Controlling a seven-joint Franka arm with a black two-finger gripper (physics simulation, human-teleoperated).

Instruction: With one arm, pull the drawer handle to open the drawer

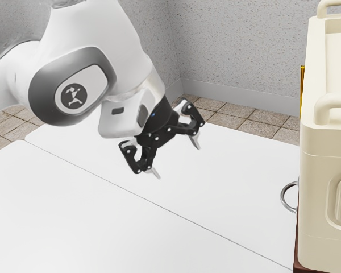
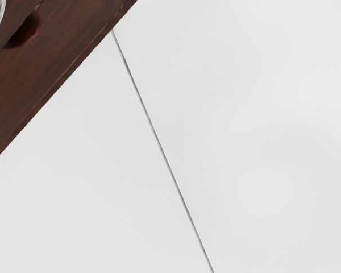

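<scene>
Currently, the black two-finger gripper (image 1: 177, 160) hangs above the white table (image 1: 79, 216), empty and spread wide, well apart from the metal ring handle (image 1: 282, 197) on the dark wooden drawer unit (image 2: 40, 74), suggesting the approach step, which next calls for reaching across and aligning with the ring.

Exterior view: a round dark emblem (image 1: 64, 98) with a white, branching figure sits on the pale oval plate (image 1: 96, 82), which is framed by a dark gray ring (image 1: 42, 98) on the robot arm (image 1: 116, 34). No words, brand name or numbers are legible, either here or in the wrist view.
</scene>
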